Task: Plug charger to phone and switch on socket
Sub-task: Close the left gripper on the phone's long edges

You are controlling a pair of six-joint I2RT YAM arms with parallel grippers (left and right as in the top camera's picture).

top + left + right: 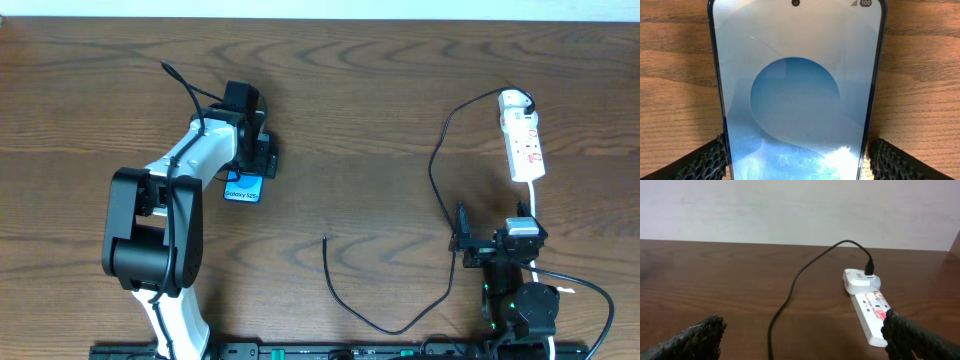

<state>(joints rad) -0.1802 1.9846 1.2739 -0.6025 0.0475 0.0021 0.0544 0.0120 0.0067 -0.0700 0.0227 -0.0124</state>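
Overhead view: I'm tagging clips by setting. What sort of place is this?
Probably an indoor lab or office workbench: a bare wooden table, a plain pale wall behind it, and a white power strip with a black cable plugged in.

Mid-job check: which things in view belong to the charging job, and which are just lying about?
Belongs to the job:
phone
charger
socket, with its white cord

Lying about:
nothing else that I can see, just the wooden table
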